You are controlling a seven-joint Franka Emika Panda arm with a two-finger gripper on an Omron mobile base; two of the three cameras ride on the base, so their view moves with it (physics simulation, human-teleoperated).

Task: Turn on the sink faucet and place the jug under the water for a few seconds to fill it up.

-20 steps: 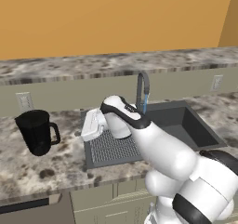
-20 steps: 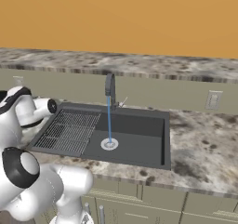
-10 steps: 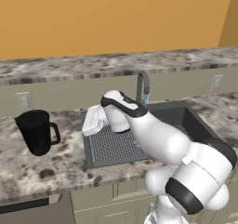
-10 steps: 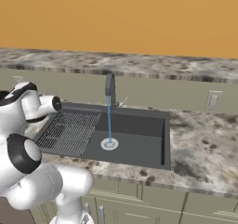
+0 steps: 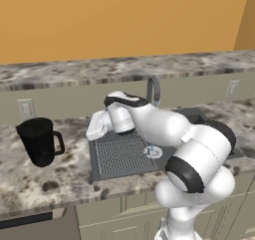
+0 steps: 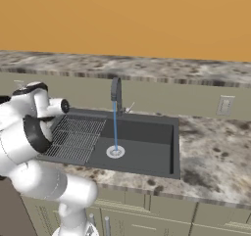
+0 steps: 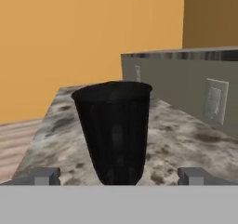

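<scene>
Since the earlier frames, the arm is swung further toward the left of the left base view, while the white hand is still at the left edge of the ribbed drainboard, only a little higher; the jug, sink and water are left unchanged. The jug is seen upright on the marbled surface (image 5: pixel 30 181) at the left of that frame, apart from the sink (image 5: pixel 122 154), its loop handle turned toward the basin. In the hand view the jug (image 7: pixel 114 130) is centred, and the claw (image 7: pixel 118 175) is held fully open, one dark fingertip (image 7: pixel 44 175) at lower left and the other at lower right, with nothing gripped and the jug not yet touched. In the right base view the sink faucet (image 6: pixel 116 94) is shown at centre, with the water (image 6: pixel 115 129) running as a thin blue stream down to the round drain (image 6: pixel 115 152) of the sink (image 6: pixel 147 147). A wall outlet (image 6: pixel 224 106) is visible at right.
</scene>
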